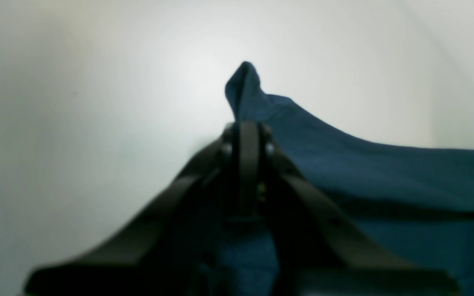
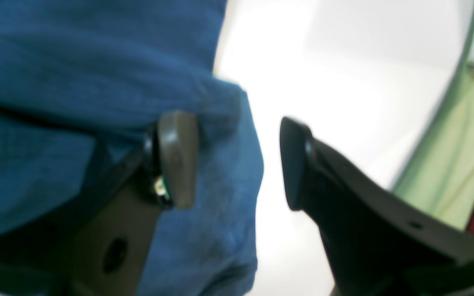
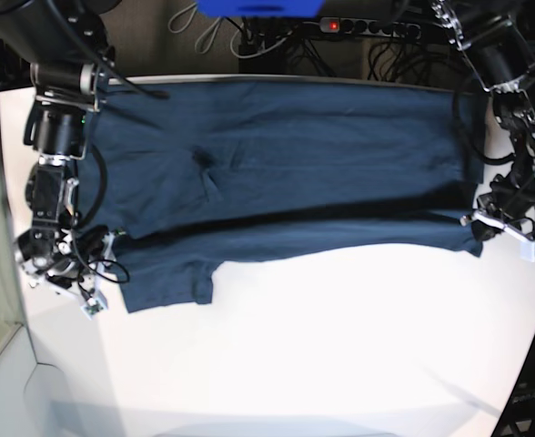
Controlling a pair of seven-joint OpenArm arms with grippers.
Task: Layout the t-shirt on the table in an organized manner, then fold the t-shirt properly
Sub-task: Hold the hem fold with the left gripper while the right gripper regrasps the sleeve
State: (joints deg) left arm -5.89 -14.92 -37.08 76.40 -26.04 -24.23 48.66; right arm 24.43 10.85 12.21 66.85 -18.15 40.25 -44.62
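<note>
Blurred black fingers of the left gripper (image 1: 248, 123) fill the near foreground of the left wrist view, pressed together on a pinched peak of navy cloth. Beyond, the t-shirt (image 1: 385, 172) slopes away to the right over the white table (image 1: 76, 102).

From the right wrist: right gripper (image 2: 239, 160) with jaws standing wide, the shirt's edge between them, not yet gripped; one finger over the cloth, the other out over bare white. Pale green surface at far right, plus a sliver of something red, too blurred to identify.

From the base view overhead: t-shirt (image 3: 277, 173) spread wide across the far half of the table (image 3: 340, 346), one long fold doubled over so a dark crease runs side to side. Sleeve jutting toward the near edge at lower left. Left gripper (image 3: 482, 223) clamped on the cloth corner at the picture's right; right gripper (image 3: 93, 264) beside the sleeve end at the picture's left, apparently about to grip.

Progress, as a judgement: laying out looks finished, and a first lengthwise fold appears made. Sleeve still to be tucked and further folds left, so roughly midway at best.

No brand, label or legible writing visible anywhere; neck label not in sight.
</note>
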